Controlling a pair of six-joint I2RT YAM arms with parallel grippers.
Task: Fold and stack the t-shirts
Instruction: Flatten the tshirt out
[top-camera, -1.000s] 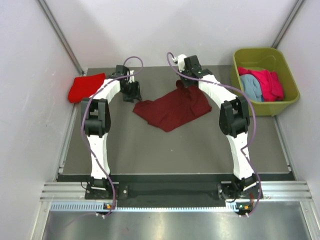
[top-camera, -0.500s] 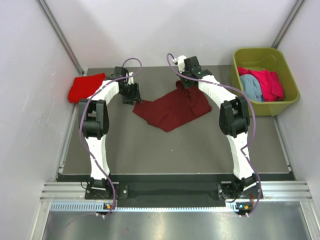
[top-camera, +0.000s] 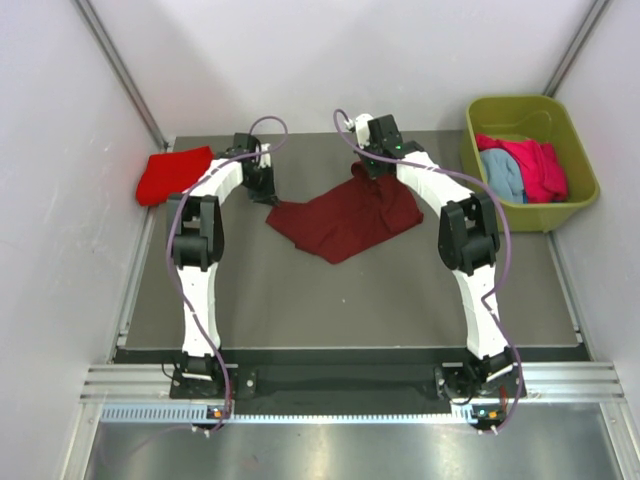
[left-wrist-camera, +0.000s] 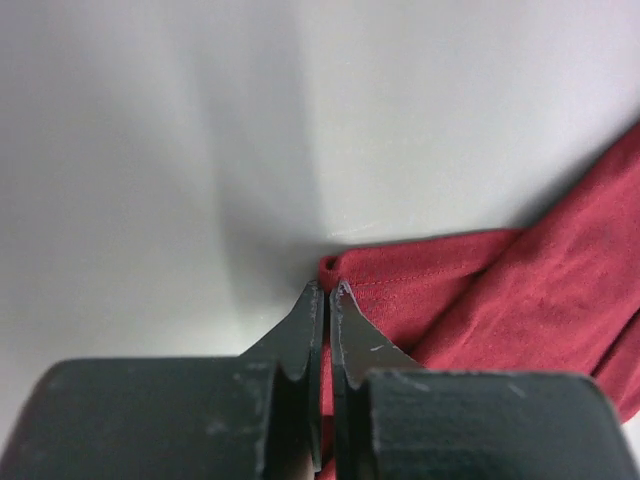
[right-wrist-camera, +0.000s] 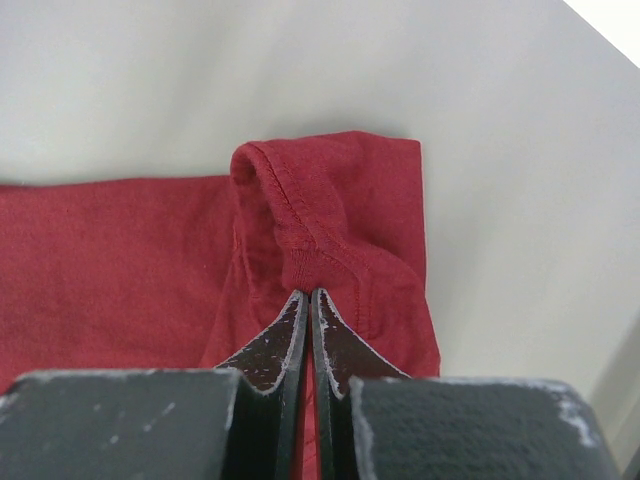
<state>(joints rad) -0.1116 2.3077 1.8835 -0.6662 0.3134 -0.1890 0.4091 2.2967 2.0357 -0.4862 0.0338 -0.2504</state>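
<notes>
Though the right arm hides its pinch point from above, the wrist views show the left gripper (left-wrist-camera: 326, 295) and the right gripper (right-wrist-camera: 308, 298) each closed tight on an edge of the maroon shirt (top-camera: 345, 220). It lies crumpled on the grey table (top-camera: 350, 300) between white walls (top-camera: 60, 250), spread between the two grippers. The red shirt (top-camera: 172, 172) lies far left, well apart.

The top external view looks down from above and behind the arm bases, taking in the whole table (top-camera: 300, 300) with the maroon t-shirt (top-camera: 345, 222) mid-frame. Each wrist view sits very close to that shirt, looking along its own gripper: the left gripper (left-wrist-camera: 327, 290) at the shirt's left corner, the right gripper (right-wrist-camera: 308, 295) at its far edge. All three views share the shirt.
</notes>
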